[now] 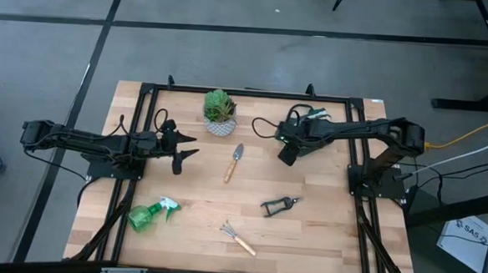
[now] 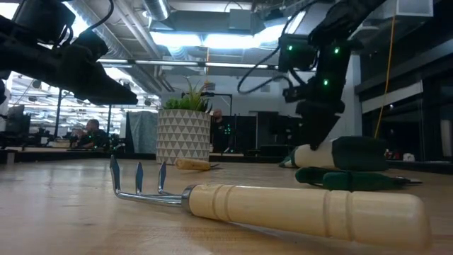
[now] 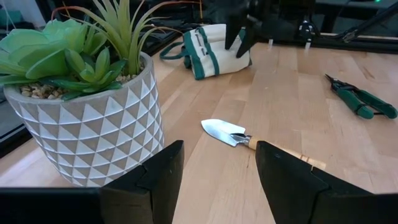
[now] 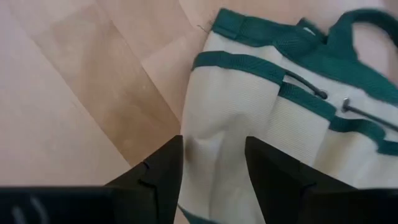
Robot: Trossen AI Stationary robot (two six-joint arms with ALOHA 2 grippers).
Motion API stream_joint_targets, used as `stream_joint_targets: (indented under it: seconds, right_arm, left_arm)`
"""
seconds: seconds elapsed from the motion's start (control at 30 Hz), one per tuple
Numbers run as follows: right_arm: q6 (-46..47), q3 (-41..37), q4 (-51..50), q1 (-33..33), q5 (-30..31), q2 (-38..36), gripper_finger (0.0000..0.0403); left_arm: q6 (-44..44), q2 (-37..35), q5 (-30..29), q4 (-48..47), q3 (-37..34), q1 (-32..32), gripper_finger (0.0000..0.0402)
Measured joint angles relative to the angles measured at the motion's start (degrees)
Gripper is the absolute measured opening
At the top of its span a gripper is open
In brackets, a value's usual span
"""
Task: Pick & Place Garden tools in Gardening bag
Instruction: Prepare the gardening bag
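The gardening bag (image 3: 211, 46), cream with green trim, lies on the table's far right part, mostly hidden under my right arm in the high view. My right gripper (image 4: 211, 168) points down over the bag's cream side (image 4: 236, 118), fingers open. The trowel (image 1: 234, 161) lies mid-table, and the pruning shears (image 1: 280, 205) and the mini rake (image 1: 237, 237) lie nearer the front edge. The green spray bottle (image 1: 152, 215) lies at the near left. My left gripper (image 1: 192, 146) waits open at the left, pointing toward the trowel (image 3: 230, 132). My right gripper stands with its open fingers (image 4: 155, 174) just above the bag's cream side wall, coming from above. I cannot tell whether the fingertips touch the cloth.
A potted green plant (image 1: 220, 114) in a white patterned pot stands at the far middle, close beside my left gripper's line of sight (image 3: 87, 124). A black frame (image 1: 255, 93) runs around the tabletop. Bare wood lies between the trowel and the shears.
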Motion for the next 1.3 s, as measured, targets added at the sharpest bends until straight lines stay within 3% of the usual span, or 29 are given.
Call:
stream_joint_targets:
  seconds: [0.27,0.6,0.87,1.0,1.17,1.3]
  right_arm:
    - [-1.8,0.0,0.5,-0.6,1.4,7.0,0.017]
    - [-3.2,0.0,0.3,-0.3,1.3,7.9,0.0026]
    - [-6.8,-0.1,2.7,1.5,0.9,5.0,0.0007]
    - [-11.2,-2.4,11.3,3.8,1.2,0.4,0.0007]
    - [-12.5,-11.2,25.9,5.8,-0.8,-7.8,0.0006]
    - [-12.1,-21.6,45.9,7.1,-5.9,-13.7,0.0005]
  left_arm:
    - [0.0,0.0,0.0,0.0,0.0,0.0,0.0196]
    - [0.0,0.0,0.0,0.0,0.0,0.0,0.0196]
    - [0.0,0.0,0.0,0.0,0.0,0.0,0.0196]
    - [0.0,0.0,0.0,0.0,0.0,0.0,0.0196]
    - [0.0,0.0,0.0,0.0,0.0,0.0,0.0196]
    - [0.0,0.0,0.0,0.0,0.0,0.0,0.0196]
